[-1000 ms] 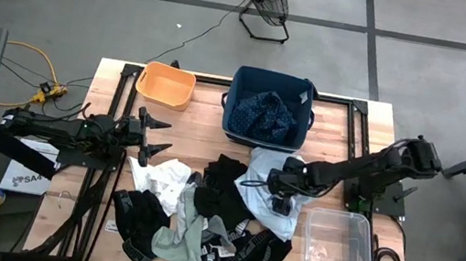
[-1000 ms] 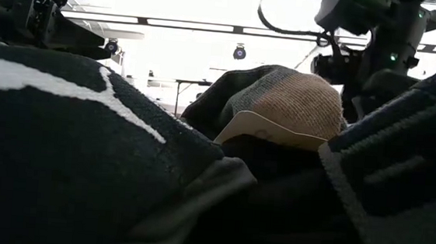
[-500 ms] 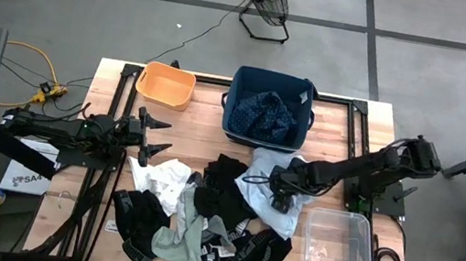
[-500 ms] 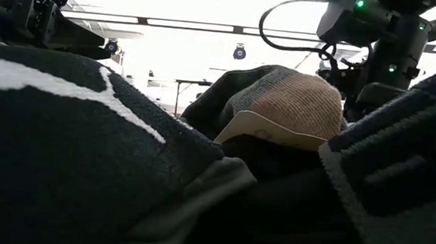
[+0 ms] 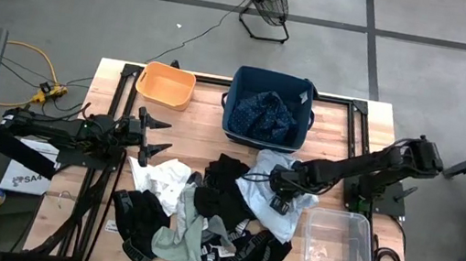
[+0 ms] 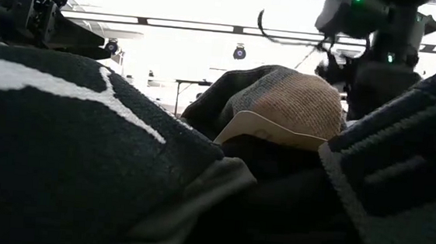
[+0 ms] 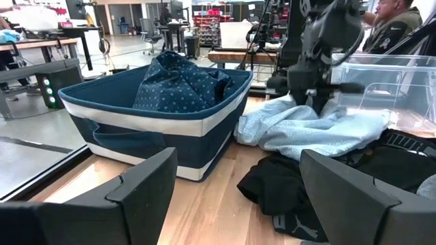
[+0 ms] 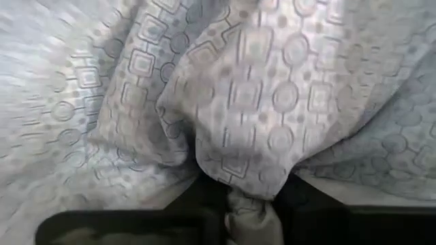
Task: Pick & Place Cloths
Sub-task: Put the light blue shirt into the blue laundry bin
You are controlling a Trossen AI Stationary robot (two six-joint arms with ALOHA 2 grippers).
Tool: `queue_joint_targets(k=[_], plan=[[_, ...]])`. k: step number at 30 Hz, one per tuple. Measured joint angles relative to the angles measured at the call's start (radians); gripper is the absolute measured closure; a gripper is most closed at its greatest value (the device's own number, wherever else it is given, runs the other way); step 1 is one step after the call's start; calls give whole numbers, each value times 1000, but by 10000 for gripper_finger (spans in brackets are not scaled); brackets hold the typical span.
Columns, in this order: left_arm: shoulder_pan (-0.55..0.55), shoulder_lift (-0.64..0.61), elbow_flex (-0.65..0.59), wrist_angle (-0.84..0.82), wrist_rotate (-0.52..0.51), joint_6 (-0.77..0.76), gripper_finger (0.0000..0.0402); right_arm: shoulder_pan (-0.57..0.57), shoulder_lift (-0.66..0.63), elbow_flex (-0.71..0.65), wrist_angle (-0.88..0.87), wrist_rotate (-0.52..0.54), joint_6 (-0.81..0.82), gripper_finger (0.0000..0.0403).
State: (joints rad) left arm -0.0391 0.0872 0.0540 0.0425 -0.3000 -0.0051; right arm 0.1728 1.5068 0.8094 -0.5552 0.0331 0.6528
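- High view first: we see the wooden table [image 5: 346, 120] carrying everything, with a heap of cloths spread over its middle and front.
- We find the navy fabric bin [image 5: 237, 113] at the back centre of the table, with the dark-blue patterned shirt [image 5: 266, 109] lying inside it.
- We note a clear plastic container [image 5: 339, 257] at the front right corner.
- We see the pale blue-white shirt [image 5: 252, 186] lying on the table just in front of the bin, beside the black pieces [image 5: 222, 194].
- We place the orange tub [image 5: 166, 84] at the back, left of the bin.
- We see white pieces [image 5: 163, 178] and a grey-green sock [image 5: 173, 237] in the left part of the heap.
- We find the right gripper [image 5: 283, 194] down on the pale shirt; its wrist view shows the fingers pinching a fold of that fabric [image 8: 248, 204].
- We see the left gripper [image 5: 155, 135] hanging by the table's left side, fingers [image 7: 136, 190] spread wide and holding nothing.
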Motion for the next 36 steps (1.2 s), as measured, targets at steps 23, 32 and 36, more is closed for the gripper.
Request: queue_joint_targets(k=[23, 32, 36], plan=[[0, 0, 0, 0, 0, 0, 97, 59, -68, 577, -263, 399, -185, 362], [0, 0, 0, 0, 0, 0, 96, 110, -71, 637, -162, 680, -383, 362], [0, 0, 0, 0, 0, 0, 96, 147, -73, 638, -113, 882, -483, 362]])
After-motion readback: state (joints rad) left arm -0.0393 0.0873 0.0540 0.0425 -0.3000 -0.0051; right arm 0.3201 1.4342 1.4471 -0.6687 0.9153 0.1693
